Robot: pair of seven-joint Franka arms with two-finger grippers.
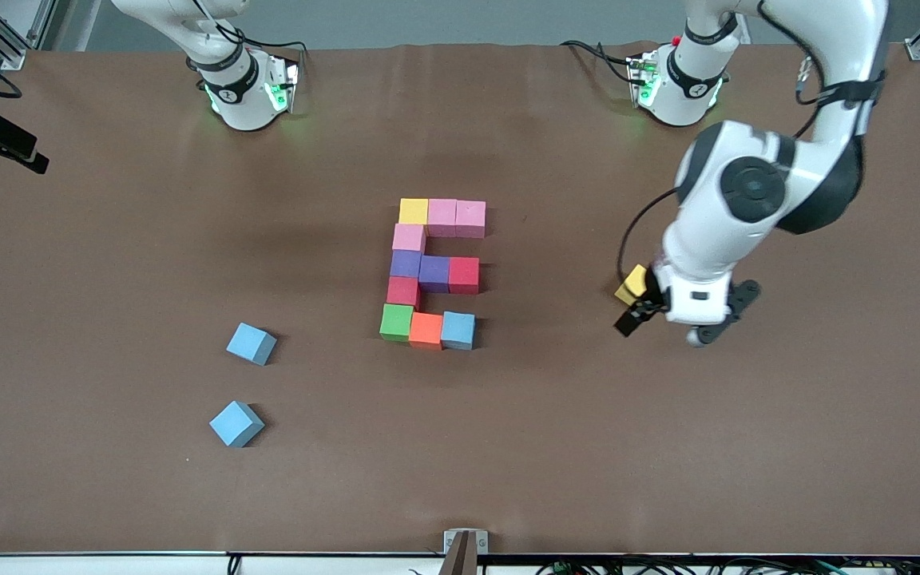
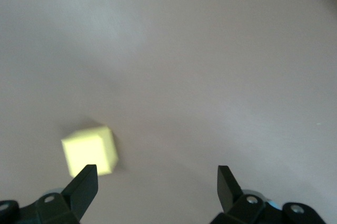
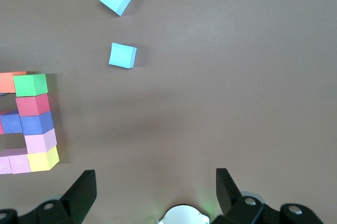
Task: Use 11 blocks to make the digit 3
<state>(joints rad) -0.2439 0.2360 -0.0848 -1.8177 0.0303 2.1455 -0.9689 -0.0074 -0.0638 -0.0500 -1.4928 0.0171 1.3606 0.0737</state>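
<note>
The left hand (image 1: 642, 313) hovers wide open and empty beside a spare yellow block (image 1: 632, 285), likely leaving it aside since the digit 3 (image 1: 433, 273) looks complete, while the right hand (image 3: 155, 190) waits open and empty.

The front view looks down from high across the table (image 1: 109, 495) at both arm bases. The left wrist view looks close down on a yellow block (image 2: 89, 151). The right wrist view looks from higher, sharing the block figure (image 3: 32, 124) and two light blue blocks (image 3: 122, 55) with the front view
</note>
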